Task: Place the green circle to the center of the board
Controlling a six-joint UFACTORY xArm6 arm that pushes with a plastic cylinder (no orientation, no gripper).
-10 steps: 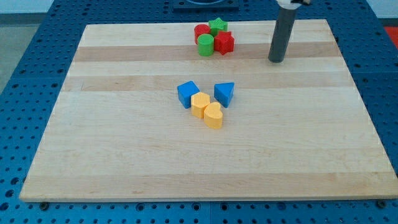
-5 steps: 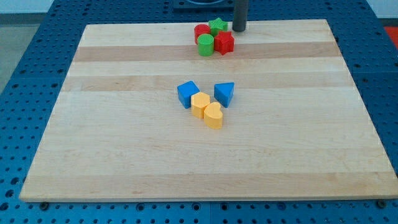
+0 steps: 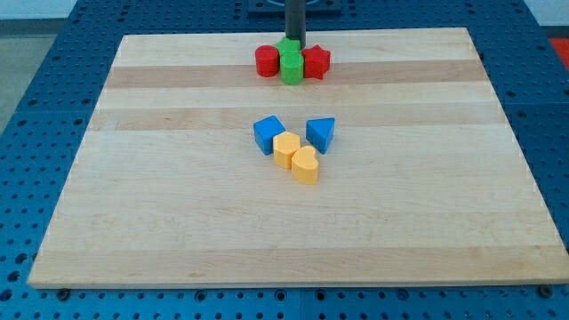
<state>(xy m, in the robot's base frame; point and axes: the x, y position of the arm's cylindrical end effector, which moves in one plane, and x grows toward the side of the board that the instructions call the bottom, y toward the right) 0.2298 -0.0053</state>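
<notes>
The green circle (image 3: 292,70) stands near the view's top edge of the wooden board (image 3: 178,222), in a tight row between a red block (image 3: 267,61) on its left and a red star (image 3: 316,62) on its right. A green star (image 3: 285,48) sits just above the circle, touching it. My tip (image 3: 295,45) comes down at the upper right of the green star, against it and above the green circle; the rod hides part of the star.
Near the board's middle lies a cluster: a blue cube (image 3: 268,133), a blue triangle (image 3: 321,133), a yellow hexagon (image 3: 285,149) and a yellow rounded block (image 3: 305,165). Blue perforated table surrounds the board.
My tip moved left along the top edge, from the right side to just above the green blocks. The green star, green circle and red blocks shifted, now forming a row.
</notes>
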